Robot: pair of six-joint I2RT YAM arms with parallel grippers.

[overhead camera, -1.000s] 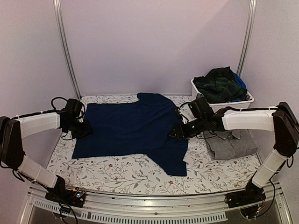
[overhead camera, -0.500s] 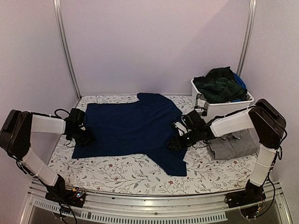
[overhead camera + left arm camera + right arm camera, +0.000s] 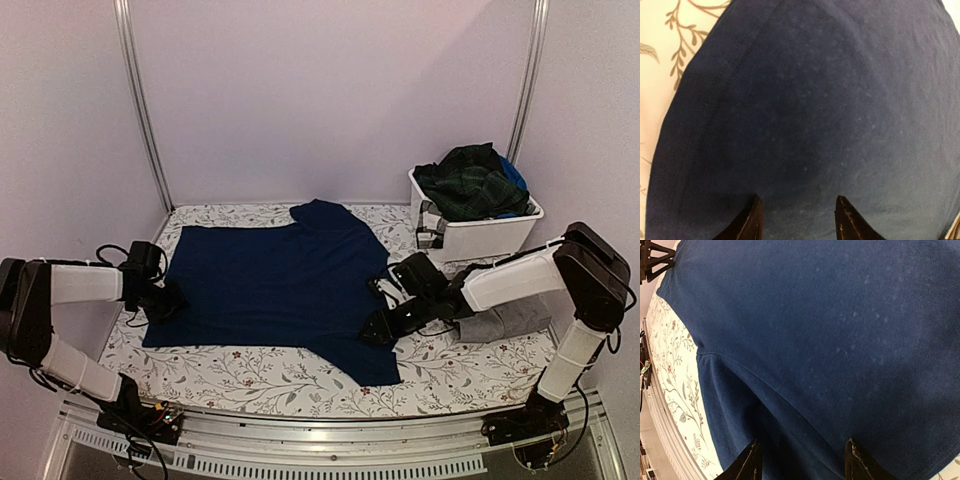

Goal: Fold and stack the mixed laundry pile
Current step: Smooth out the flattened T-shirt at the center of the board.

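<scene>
Seemingly, both pairs of jaws were partly apart, with navy cloth filling the gap between the tips; whether either pair actually pinched a fold, I could not tell. The left gripper sat at the edge of the navy garment farthest from the white bin. The right gripper sat at the edge nearest the bin, close by a sleeve seam. The garment lay spread flat on the floral table cloth, apart from the bin. A folded grey garment rested just in front of the bin, and the green plaid garment was heaped inside it.

The risk, as I judged it, was that one side might slip while the other pulled, so the cloth would skew or bunch and spoil a straight fold. The right arm, close against the grey garment, might also drag it out of its fold. The navy garment's long axis ran toward and away from the bin. Its shoulders were apparently at the bin end and its hem at the far end, with one sleeve sticking out sideways.
</scene>
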